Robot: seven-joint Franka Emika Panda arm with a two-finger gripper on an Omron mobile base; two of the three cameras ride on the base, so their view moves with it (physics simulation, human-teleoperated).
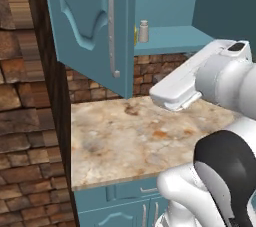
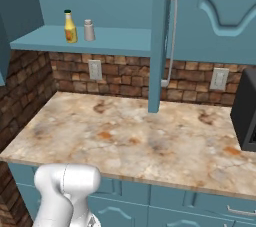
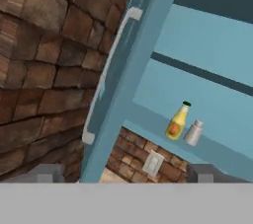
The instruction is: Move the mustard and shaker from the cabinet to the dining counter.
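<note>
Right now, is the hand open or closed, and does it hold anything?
Hand: open, holding nothing; mustard and shaker stand on the cabinet shelf.

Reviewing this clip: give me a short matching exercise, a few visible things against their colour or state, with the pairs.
Things:
1. mustard
2. shaker
3. cabinet door
4. counter

Colour or state:
A. marbled beige stone top
B. swung open, teal
C. silvery grey, rounded top
D. yellow bottle, dark cap

Pairs: 1-D, 2-C, 3-B, 4-A
</note>
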